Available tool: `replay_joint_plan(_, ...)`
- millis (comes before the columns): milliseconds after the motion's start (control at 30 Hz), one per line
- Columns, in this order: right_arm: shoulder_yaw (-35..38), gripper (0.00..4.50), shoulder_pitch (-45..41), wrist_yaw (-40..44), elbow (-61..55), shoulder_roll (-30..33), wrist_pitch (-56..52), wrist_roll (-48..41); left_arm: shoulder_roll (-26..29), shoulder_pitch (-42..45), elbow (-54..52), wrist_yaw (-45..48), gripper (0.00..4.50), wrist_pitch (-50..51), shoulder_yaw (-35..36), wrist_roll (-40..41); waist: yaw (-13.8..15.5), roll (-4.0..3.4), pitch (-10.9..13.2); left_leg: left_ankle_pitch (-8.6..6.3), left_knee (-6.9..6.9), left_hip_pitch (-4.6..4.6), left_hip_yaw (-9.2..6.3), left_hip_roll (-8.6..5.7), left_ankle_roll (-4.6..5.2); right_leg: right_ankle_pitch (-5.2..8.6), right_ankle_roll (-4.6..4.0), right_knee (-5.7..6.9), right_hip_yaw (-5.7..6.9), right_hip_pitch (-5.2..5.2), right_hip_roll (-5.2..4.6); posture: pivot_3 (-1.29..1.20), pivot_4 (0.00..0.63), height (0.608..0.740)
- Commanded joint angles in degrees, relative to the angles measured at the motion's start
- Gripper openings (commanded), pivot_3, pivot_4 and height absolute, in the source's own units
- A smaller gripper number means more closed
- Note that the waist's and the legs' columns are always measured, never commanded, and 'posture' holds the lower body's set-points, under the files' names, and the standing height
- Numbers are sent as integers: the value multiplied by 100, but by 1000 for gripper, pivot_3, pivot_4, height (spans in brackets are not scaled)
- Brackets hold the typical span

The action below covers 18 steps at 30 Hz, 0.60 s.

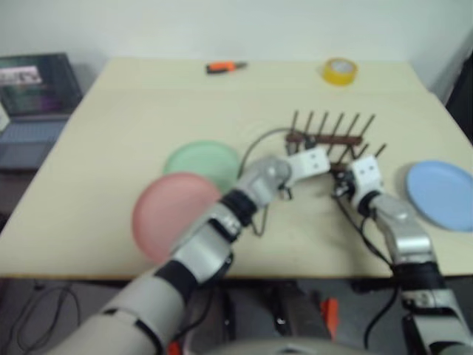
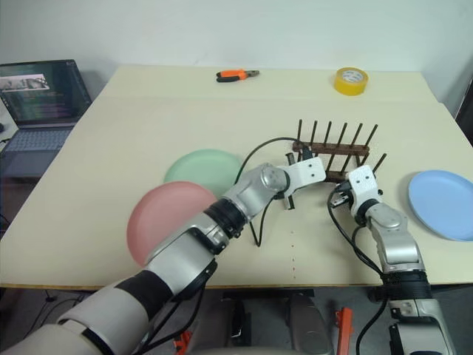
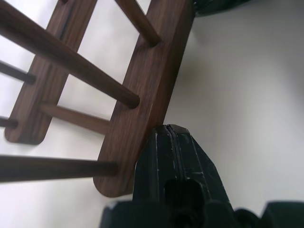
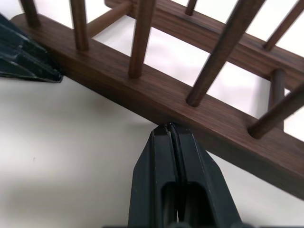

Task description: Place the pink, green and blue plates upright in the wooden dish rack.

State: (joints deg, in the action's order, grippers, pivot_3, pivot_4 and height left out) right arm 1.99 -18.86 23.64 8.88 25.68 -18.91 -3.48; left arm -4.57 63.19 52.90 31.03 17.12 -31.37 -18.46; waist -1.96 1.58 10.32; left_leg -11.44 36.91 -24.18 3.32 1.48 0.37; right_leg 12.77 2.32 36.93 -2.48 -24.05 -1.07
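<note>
The wooden dish rack (image 2: 332,151) stands right of the table's middle with no plates between its pegs. The pink plate (image 2: 166,218) lies flat near the front edge, and the green plate (image 2: 203,166) lies just behind it. At the right edge the blue plate (image 2: 443,203) also lies flat. My left gripper (image 3: 170,130) is shut, its tip against the near rail of the rack (image 3: 147,80) close to the rail's end. My right gripper (image 4: 168,127) is shut too and presses the same rail (image 4: 156,90) further along. Neither holds anything.
A yellow tape roll (image 2: 350,80) and orange-handled pliers (image 2: 236,75) lie at the far edge of the table (image 2: 111,148). An open laptop (image 2: 41,96) sits off the table to the left. A black cable loops from my left wrist over the table.
</note>
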Motion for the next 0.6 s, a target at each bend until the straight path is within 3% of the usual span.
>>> replay_joint_plan(33, 28, 42, -181, -64, 42, -24, 231, 53, -4, 118, 63, -44, 0, -26, 136, -67, 2, 0, 0, 0, 0, -2, -1, 0, 0, 0, 0, 1, 1, -2, 0, 0, 150, 740)
replay_joint_plan(600, -67, 42, -575, -175, 608, -77, 639, 297, -195, 289, 567, -414, 0, -324, 318, -111, -2, 0, 0, 0, 1, -4, 1, 0, 0, -3, 4, 1, 1, -3, 0, 0, 150, 740)
